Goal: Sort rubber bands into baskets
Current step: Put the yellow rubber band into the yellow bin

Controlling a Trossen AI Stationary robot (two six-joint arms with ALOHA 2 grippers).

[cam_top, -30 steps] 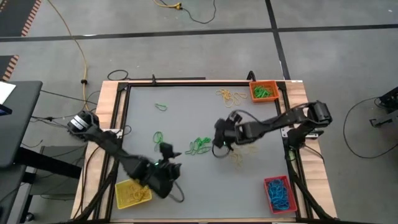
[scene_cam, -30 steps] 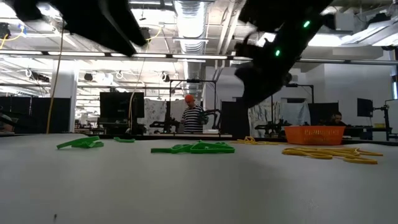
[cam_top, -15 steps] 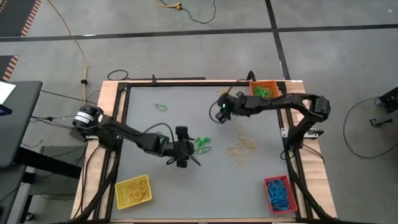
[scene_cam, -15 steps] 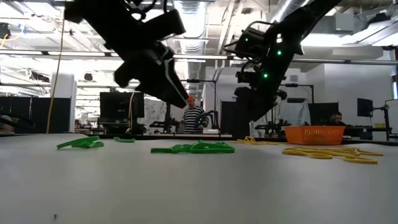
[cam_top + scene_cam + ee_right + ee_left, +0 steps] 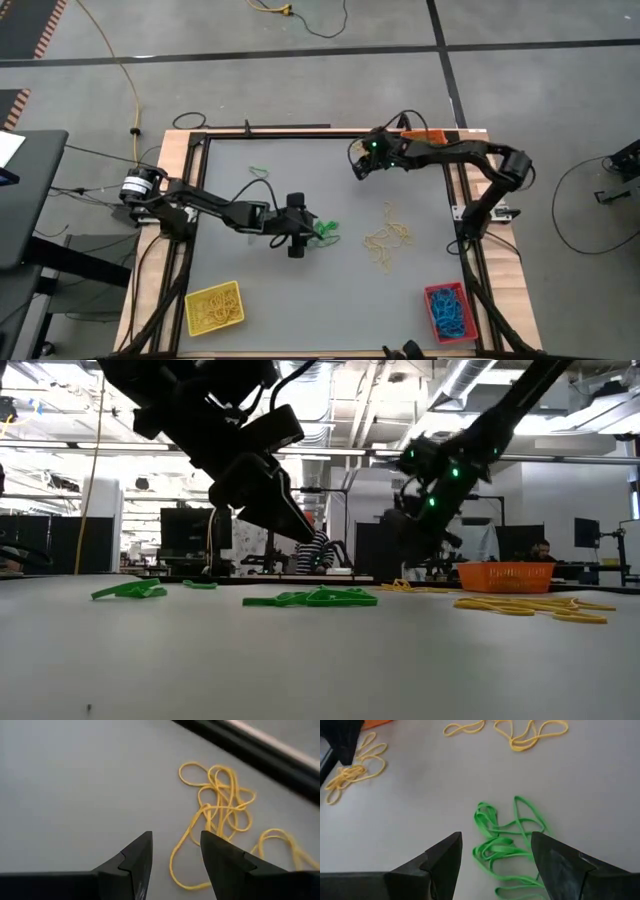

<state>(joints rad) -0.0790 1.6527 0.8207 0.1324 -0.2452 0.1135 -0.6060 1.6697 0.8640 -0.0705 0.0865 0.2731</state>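
Note:
Green rubber bands [image 5: 506, 845] lie tangled on the grey table near its middle [image 5: 325, 230]. My left gripper [image 5: 496, 840] hovers open just above them, one finger on either side of the tangle, touching nothing; in the high view it [image 5: 303, 236] stands beside the clump. My right gripper [image 5: 176, 837] hangs open over a bunch of yellow rubber bands [image 5: 220, 800] near the far edge [image 5: 358, 165], next to the orange basket [image 5: 432, 135], which its arm partly covers. The yellow basket [image 5: 213, 308] and the red basket [image 5: 449, 310] sit at the near corners.
More yellow bands [image 5: 390, 240] lie spread right of the middle. A single green band [image 5: 258, 172] lies at the far left. The table has a raised dark frame [image 5: 200, 160] around it. In the low view, people stand in the room behind the table.
My left gripper has swung from beside the yellow basket toward the table's middle and come down over the green bands. My right gripper has gone from the table's middle toward the far edge, to the yellow bands by the orange basket. The bands have stayed where they were.

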